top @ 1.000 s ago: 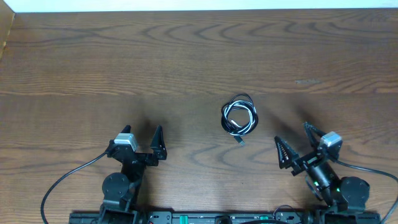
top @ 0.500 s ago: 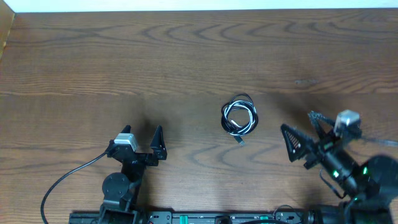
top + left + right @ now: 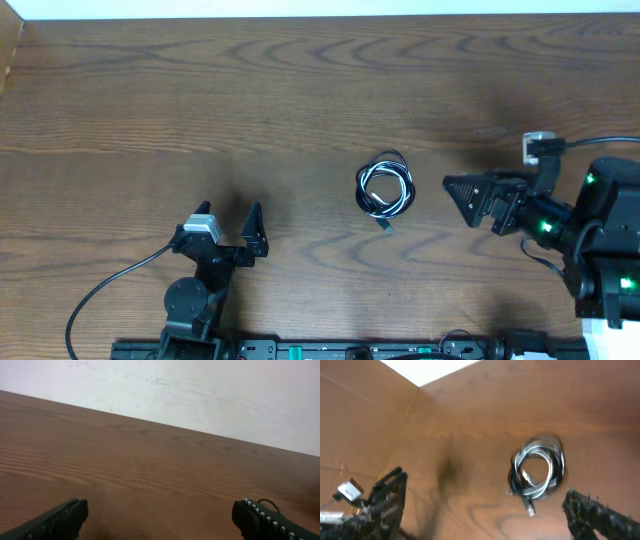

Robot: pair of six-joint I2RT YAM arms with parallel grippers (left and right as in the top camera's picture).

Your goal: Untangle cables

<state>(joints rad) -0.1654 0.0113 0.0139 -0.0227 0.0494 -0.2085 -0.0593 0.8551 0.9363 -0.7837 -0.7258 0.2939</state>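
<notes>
Cables (image 3: 404,193) lie coiled (black and white) on table (image 3: 250,100).

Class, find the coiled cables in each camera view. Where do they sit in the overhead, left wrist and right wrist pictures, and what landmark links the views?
Overhead: the cables lie a little right of centre.
Left wrist: only a thin black loop shows at lower right, perhaps part of them.
Right wrist: right of centre, slightly blurred.
Shared landmark: the wood-grain table.

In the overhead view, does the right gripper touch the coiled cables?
No, bare wood lies between the right gripper and the coiled bundle of black and white cables.
</notes>
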